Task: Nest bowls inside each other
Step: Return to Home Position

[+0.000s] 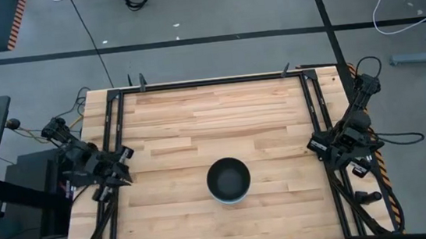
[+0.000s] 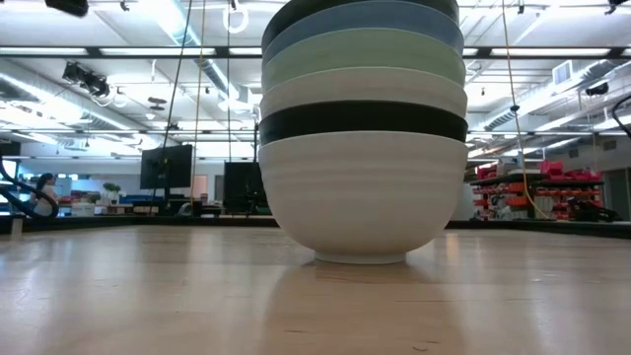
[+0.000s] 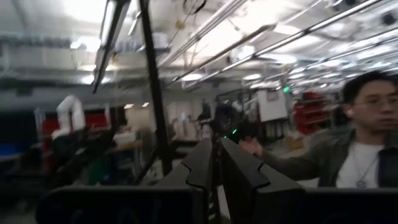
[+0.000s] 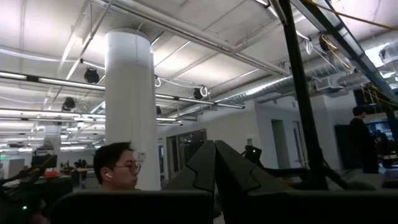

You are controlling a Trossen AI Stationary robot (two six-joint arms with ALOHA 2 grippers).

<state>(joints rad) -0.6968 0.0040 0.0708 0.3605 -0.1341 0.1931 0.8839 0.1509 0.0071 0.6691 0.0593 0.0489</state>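
The bowls stand nested in one stack (image 1: 228, 181) on the near middle of the wooden table. In the low view the stack (image 2: 363, 128) rests on the foot of a white bowl, with black, white, mint green, blue and dark rims rising above it. From above only the black inside of the top bowl shows. My left gripper (image 1: 121, 175) sits shut at the table's left edge, and its shut fingers (image 3: 214, 158) point into the room. My right gripper (image 1: 319, 147) sits shut at the right edge, its fingers (image 4: 214, 163) also pointing into the room.
A black metal frame (image 1: 209, 81) runs along the table's edges. Bare wood lies all round the stack. A person (image 3: 357, 149) shows beyond the table in the left wrist view, and a person's head (image 4: 118, 167) in the right wrist view.
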